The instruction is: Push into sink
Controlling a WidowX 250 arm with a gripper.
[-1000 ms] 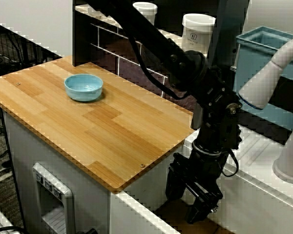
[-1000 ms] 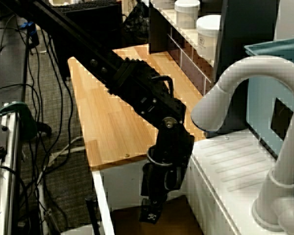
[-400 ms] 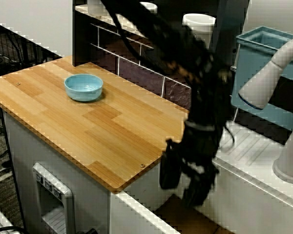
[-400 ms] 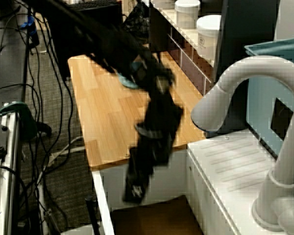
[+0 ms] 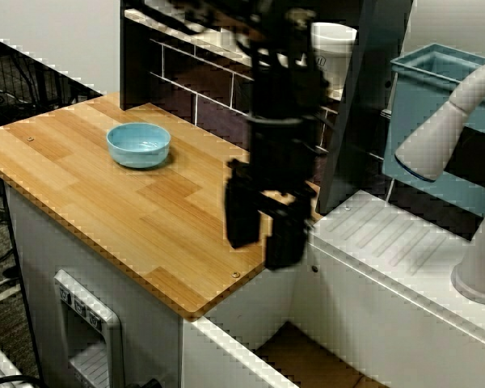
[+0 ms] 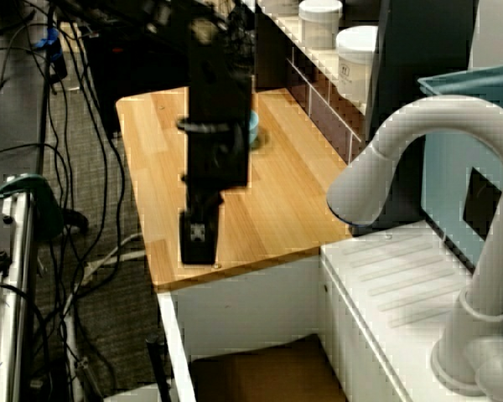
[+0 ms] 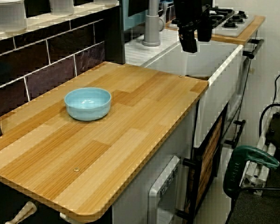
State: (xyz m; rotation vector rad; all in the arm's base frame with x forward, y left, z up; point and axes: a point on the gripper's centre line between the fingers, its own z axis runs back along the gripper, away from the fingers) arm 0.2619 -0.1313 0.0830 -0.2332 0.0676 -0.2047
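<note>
The gripper point(image 5: 263, 234) hangs with fingers spread and empty above the wooden counter's point(image 5: 105, 202) edge. The blue bowl point(image 5: 138, 145) sits at its ten o'clock, well apart. The sink point(image 5: 307, 364) lies at five o'clock.

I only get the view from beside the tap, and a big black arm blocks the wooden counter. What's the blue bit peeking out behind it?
Observer: A small blue bowl, upright on the wooden counter. It looks empty.
Operator: Is the hand touching it?
Observer: No. The hand hangs open near the counter's sink end, well apart from the bowl.
Operator: What lies past the sink?
Observer: A stove top with black burners, seen in the view along the counter.
</note>
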